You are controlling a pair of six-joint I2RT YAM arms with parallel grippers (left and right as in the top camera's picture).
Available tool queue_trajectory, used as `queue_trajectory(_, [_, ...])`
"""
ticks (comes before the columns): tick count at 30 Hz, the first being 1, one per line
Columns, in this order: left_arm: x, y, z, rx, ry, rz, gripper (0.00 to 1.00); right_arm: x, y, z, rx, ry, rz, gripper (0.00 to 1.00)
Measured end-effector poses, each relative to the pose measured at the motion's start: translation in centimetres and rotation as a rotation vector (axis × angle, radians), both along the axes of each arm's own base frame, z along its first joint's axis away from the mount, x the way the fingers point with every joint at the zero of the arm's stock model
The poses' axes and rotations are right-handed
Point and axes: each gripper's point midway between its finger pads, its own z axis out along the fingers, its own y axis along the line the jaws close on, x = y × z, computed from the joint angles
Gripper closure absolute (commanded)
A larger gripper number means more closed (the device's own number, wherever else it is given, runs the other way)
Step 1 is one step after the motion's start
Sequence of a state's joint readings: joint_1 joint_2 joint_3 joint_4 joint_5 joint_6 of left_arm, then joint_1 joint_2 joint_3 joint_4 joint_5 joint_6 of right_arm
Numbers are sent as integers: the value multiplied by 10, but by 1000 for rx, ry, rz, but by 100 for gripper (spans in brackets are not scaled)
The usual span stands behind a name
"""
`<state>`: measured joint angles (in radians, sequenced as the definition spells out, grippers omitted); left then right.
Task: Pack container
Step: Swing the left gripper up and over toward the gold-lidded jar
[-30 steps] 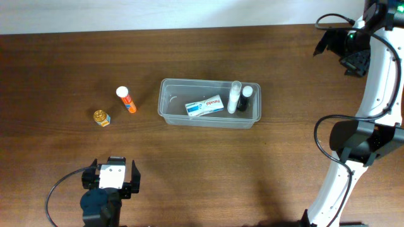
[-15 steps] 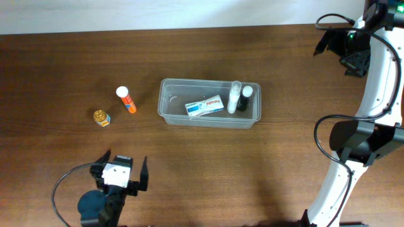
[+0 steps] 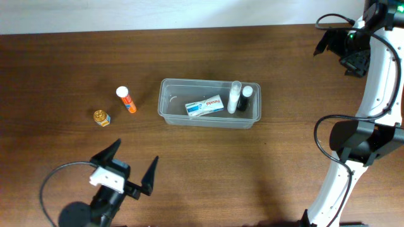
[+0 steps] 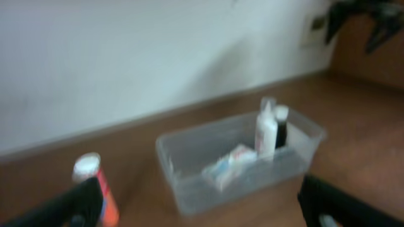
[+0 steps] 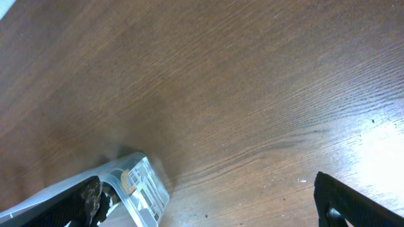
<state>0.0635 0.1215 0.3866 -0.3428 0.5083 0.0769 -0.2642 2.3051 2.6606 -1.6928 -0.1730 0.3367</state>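
Left gripper swung; container holds 3.

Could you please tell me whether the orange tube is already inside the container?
No, the orange tube is on the table, left of the container.

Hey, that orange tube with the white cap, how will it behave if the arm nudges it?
The orange tube looks to be standing upright, tall and narrow, so a side push would likely tip it. It is round, so it would probably roll once down. Its body looks smooth and may slip when gripped.
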Motion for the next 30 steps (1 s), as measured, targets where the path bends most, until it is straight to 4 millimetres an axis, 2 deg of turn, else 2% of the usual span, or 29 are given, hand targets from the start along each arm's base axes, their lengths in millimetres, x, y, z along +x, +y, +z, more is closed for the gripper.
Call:
queue_trajectory(5, [6,14,14,-17,240,93,0,0,0,0,0,0,0,1])
queue_trajectory(11, [22,18,53,-17,270,113,0,0,0,0,0,0,0,2])
queue_trajectory(15, [21,31,59,-37,361,202,0,0,0,0,0,0,0,2])
queue_trajectory(19, [23,54,50,-37,574,354,0,0,0,0,0,0,0,1])
queue_trajectory(23, [44,72,40,-3,731,455,0,0,0,0,0,0,0,2])
queue_trajectory(30, [74,78,-7,15,935,491,0,0,0,0,0,0,0,1])
